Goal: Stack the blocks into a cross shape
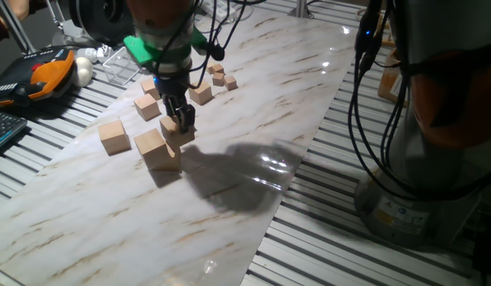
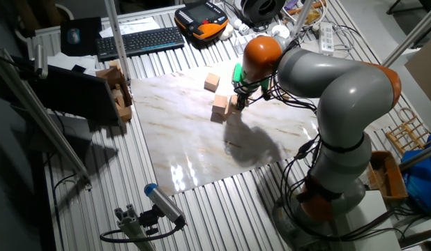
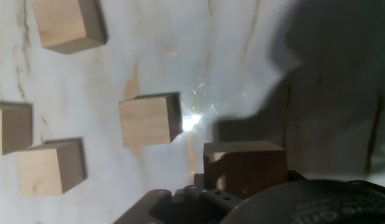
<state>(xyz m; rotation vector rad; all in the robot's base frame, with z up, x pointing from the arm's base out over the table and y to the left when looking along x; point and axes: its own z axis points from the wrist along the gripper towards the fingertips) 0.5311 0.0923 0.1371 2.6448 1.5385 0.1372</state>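
You are looking at a white marble-patterned surface (image 1: 253, 95) carrying several plain tan wooden cubes. The black two-finger pincer (image 1: 180, 117), below its green wrist collar (image 1: 162, 48), points straight down over the middle of the surface, and its fingers are clamped on one large tan wooden cube (image 1: 179, 127). In the hand view that cube (image 3: 245, 168) sits in shadow between the fingers, at the bottom of the frame. You cannot tell from any view whether it rests on the surface or is lifted clear of it.

A second large tan cube (image 1: 157, 148) stands just beside the held one, toward the near left end of the surface. A third (image 1: 114, 136) lies near it, closer to the left edge. A fourth (image 1: 147, 106) lies behind them, toward the far left corner. The second sits raised on another wooden block, and all three stand apart from each other.

Note the smaller wooden cubes: one medium cube (image 1: 201, 94) behind the pincer, and a cluster of tiny cubes (image 1: 222, 77) further toward the far edge.

Off the surface, an orange-and-black handheld controller (image 1: 48, 73) lies on the slatted metal bench (image 1: 436, 262) beyond the left end.
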